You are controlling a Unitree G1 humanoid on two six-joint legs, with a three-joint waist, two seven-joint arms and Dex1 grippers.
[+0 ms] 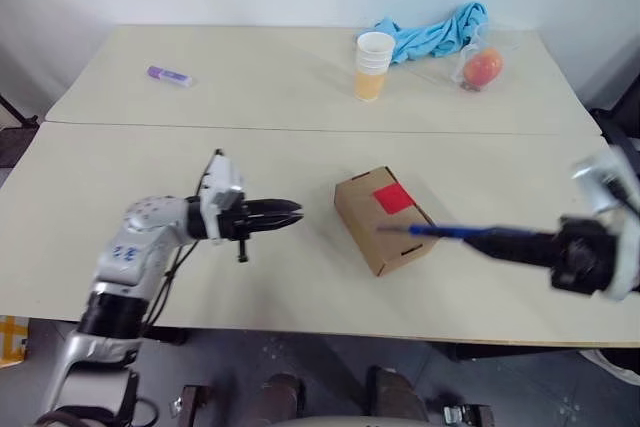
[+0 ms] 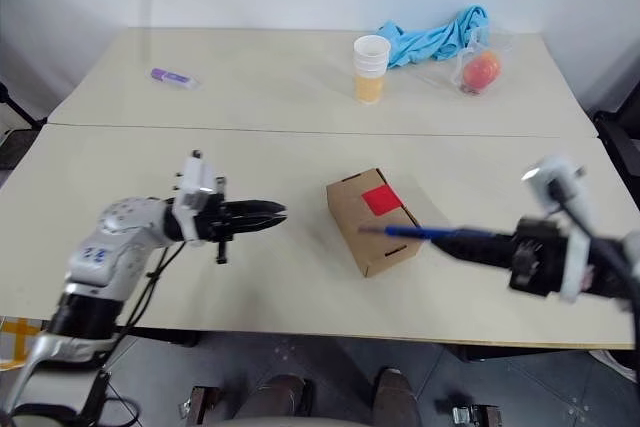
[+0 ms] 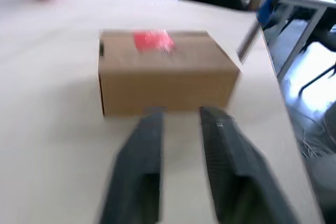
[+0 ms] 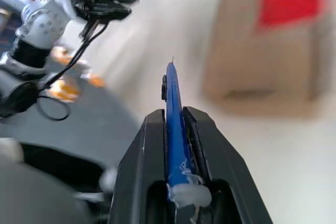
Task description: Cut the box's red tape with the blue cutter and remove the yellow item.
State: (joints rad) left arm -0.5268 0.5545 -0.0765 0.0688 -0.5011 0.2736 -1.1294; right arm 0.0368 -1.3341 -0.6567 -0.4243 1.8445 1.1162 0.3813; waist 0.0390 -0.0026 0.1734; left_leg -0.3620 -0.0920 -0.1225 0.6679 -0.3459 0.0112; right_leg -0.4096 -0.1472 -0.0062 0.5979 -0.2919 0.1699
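The box (image 1: 362,204) is a small brown carton lying closed on the near table, right of centre, with the red tape (image 1: 393,198) square on its top. My right gripper (image 1: 478,239) is shut on the blue cutter (image 1: 445,232), held level from the right. The cutter's tip reaches over the box's near right top edge, just below the tape. My left gripper (image 1: 295,213) hovers level to the left of the box, pointing at it and well apart from it. Its fingers (image 3: 147,145) stand a narrow gap apart with nothing between them. The yellow item is hidden.
On the far table stand a stack of white paper cups (image 1: 373,65) with the lowest one orange, a crumpled blue cloth (image 1: 440,32), a red-orange fruit in clear plastic (image 1: 483,67) and a purple-and-white marker (image 1: 168,75). A seam (image 1: 200,127) joins the two tables. The front edge (image 1: 300,309) runs close below both arms.
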